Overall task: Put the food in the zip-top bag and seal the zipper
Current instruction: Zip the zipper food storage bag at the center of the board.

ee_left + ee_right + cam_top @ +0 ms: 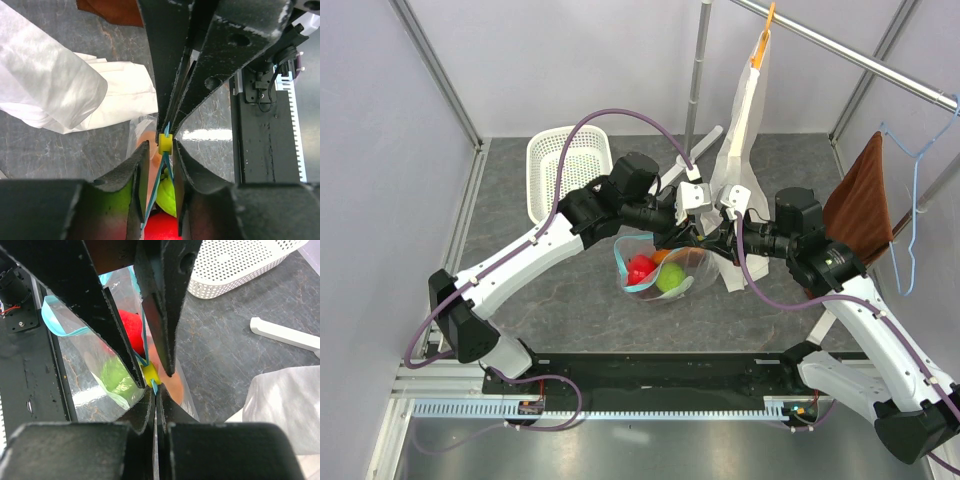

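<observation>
Left gripper (162, 146), left wrist view: both fingers flank the yellow slider (165, 144) on the teal zipper (159, 187). One finger sits against the slider. A sliver of gap shows at the other, so whether it is clamped cannot be told. Right gripper (168, 127) enters from above, jaws pressed together on the zipper just beyond the slider. Below the strip: green fruit (167, 197) and, under it, red apple (162, 230). White paper bag (50, 90) lies across the grey table (60, 160) to the left. Brown cloth (115, 10) at the top edge.

Right wrist view: the right gripper's own fingers are closed flat on the zipper, with the slider touching their tips. The left gripper's fingers converge on the slider from above. The zip-top bag (85, 370) hangs beneath, clear film, its mouth gaping on the left side where the teal strip curls away. Inside: apple, green fruit, and an orange fruit piece (172, 387) close to the slider. White mesh basket (240, 265) at upper right. The paper bag shows at lower right.

Top view: both arms meet over the table's middle, with the zip-top bag held up between them and fruit visible through it. The paper bag hangs from an orange clip (761, 45) on a rail, just behind the grippers. The basket stands at far left, close to the bag. The cloth hangs on a hanger at right.
</observation>
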`<action>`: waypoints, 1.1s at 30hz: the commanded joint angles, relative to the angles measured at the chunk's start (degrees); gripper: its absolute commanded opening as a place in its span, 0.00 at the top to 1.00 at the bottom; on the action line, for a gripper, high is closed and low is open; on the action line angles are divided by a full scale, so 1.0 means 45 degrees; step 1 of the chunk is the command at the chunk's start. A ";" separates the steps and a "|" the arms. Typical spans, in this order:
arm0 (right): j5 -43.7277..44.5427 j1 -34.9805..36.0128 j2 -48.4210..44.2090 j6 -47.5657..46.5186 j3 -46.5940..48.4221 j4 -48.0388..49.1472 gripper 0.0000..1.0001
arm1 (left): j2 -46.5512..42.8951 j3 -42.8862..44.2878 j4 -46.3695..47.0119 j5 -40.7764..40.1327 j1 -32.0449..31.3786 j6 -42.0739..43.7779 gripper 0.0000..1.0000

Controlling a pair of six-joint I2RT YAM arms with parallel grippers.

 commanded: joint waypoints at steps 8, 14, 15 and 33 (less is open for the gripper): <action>-0.0287 0.0096 -0.0320 -0.0043 0.0320 0.0418 1.00 | -0.0403 0.0468 0.0247 0.0530 -0.0017 -0.0368 0.59; -0.0268 0.0116 -0.0280 -0.0043 0.0379 0.0418 1.00 | -0.0207 0.0586 0.0228 0.0725 -0.0017 -0.0485 0.61; -0.0268 0.0096 -0.0300 -0.0062 0.0379 0.0418 1.00 | -0.0168 0.0625 0.0228 0.0745 -0.0017 -0.0504 0.61; 0.0455 0.0096 -0.0358 0.0133 0.0281 0.0477 1.00 | -0.0850 -0.0389 -0.0943 0.1253 0.0997 -0.0076 0.98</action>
